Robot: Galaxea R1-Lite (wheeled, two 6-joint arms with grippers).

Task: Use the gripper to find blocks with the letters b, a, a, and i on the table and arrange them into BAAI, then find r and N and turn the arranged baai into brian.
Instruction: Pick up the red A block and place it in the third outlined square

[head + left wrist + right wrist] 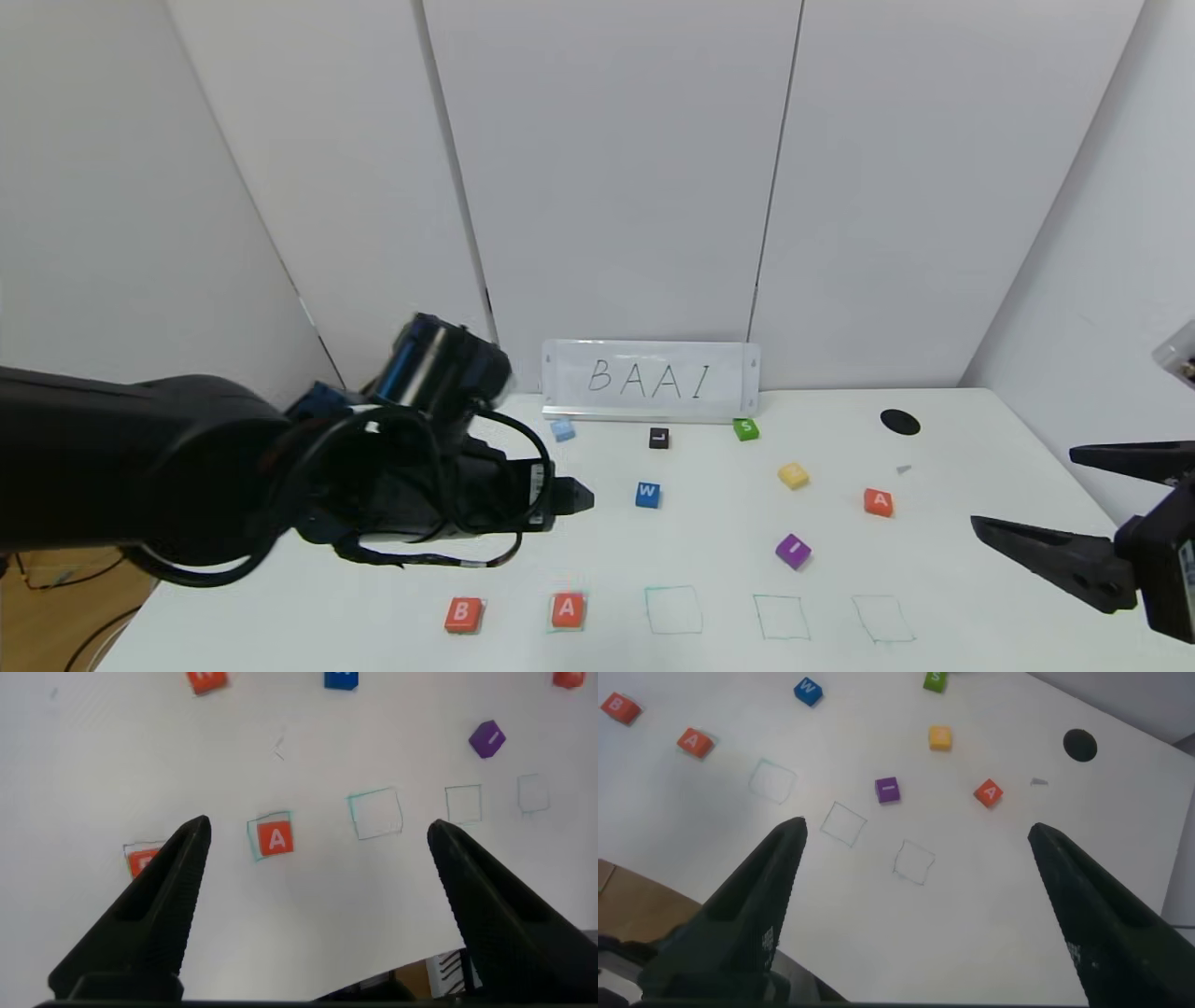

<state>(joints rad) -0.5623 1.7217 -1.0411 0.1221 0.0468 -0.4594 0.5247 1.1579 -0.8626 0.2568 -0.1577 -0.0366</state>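
Orange-red B block (464, 615) and A block (567, 610) lie square, letters upright, well to the left of the purple I block (793, 551) — it sits tilted. Left hand (318, 859) hovers above them on the counter (990, 560), fingers apart; right hand (915, 859) is also apart.

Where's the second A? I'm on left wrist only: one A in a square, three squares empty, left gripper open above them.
Observer: The second A lies loose on the right side of the table, near the black disc.
Operator: What's behind my finger?
Observer: The B, just left of the A in its square.
Operator: Right arm?
Observer: The right gripper hangs open and empty at the table's right edge, close to that loose A. The left gripper is far from it.
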